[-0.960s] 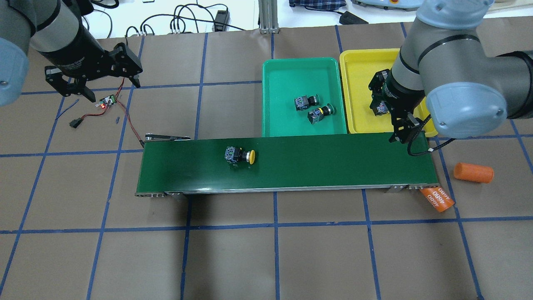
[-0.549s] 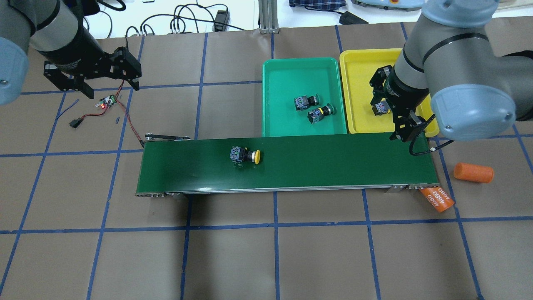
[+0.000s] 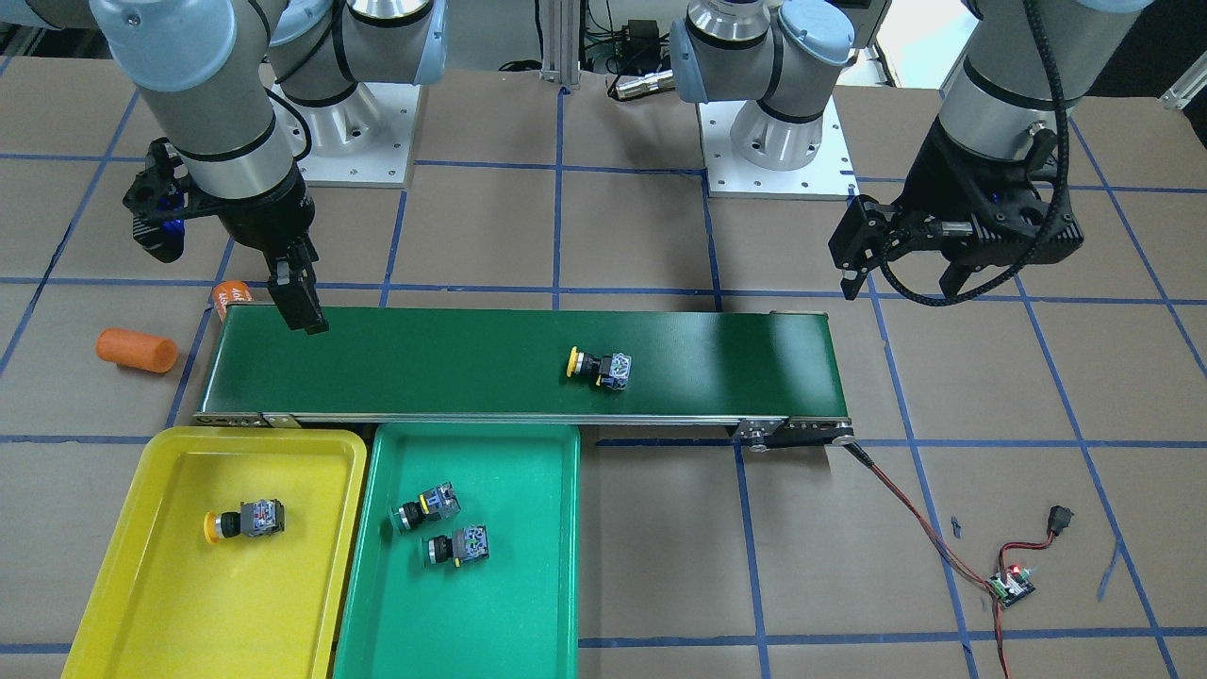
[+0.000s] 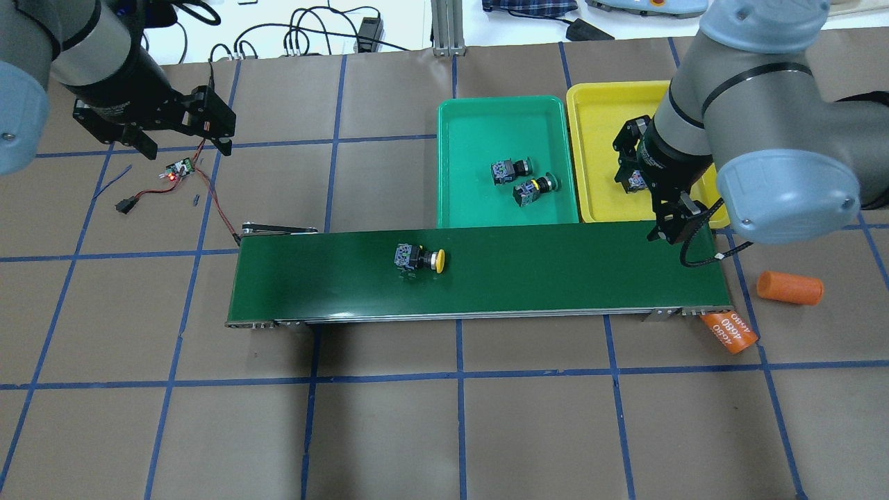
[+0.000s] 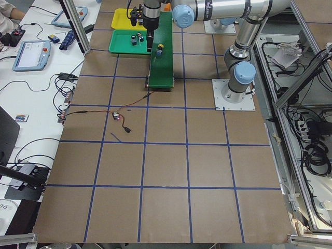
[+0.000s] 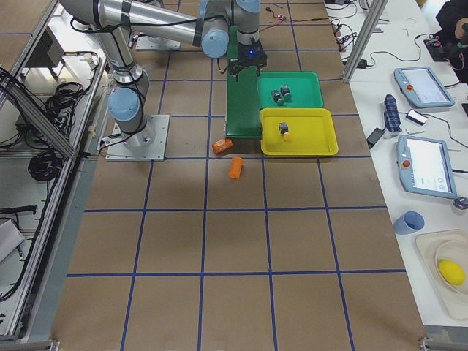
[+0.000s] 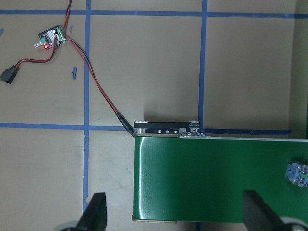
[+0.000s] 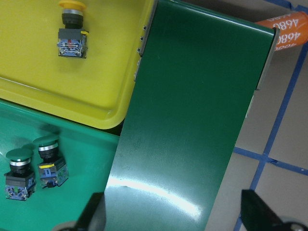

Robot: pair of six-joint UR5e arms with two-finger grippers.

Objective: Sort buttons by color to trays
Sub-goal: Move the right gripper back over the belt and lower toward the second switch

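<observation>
Two orange cylinders (image 4: 790,287) off belt (image 4: 555,278) end; yellow-cap button (image 4: 419,258) mid-belt.

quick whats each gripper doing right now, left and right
left gripper: open, fingers spread, holding nothing.
right gripper: open, fingers spread, holding nothing.

Left pincer (image 4: 186,142) hung at the overhead view's upper left, jaws spread wide, empty. Right pincer (image 8: 175,214) hovered at right, jaws equally wide.

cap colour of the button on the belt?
Yellow. The button on the conveyor belt shows it best in the overhead exterior view.
</observation>
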